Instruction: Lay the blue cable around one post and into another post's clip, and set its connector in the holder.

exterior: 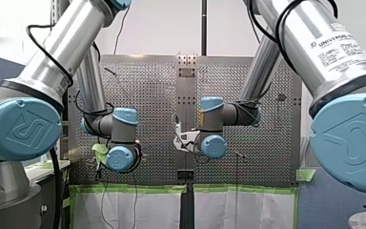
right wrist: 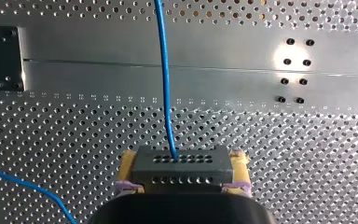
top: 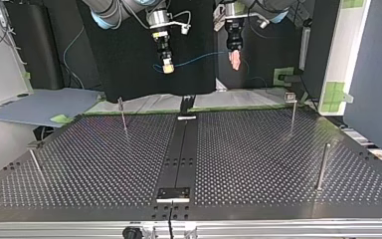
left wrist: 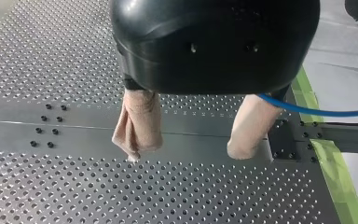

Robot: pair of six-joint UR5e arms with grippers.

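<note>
While my right gripper squeezes the plug between its yellow pads, the blue cable runs ahead of it | my left gripper hangs with fingers apart, cable beside one beige pad | best: hold tight, move slowly, no tugging.

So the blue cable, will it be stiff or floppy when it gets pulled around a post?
Near its end the cable may be a bit springy: it leaves the connector nearly straight. Overall it is probably floppy, since in the top view it droops in a loose curve in mid-air. It looks thin, so it is likely light and easy to drag.
</note>
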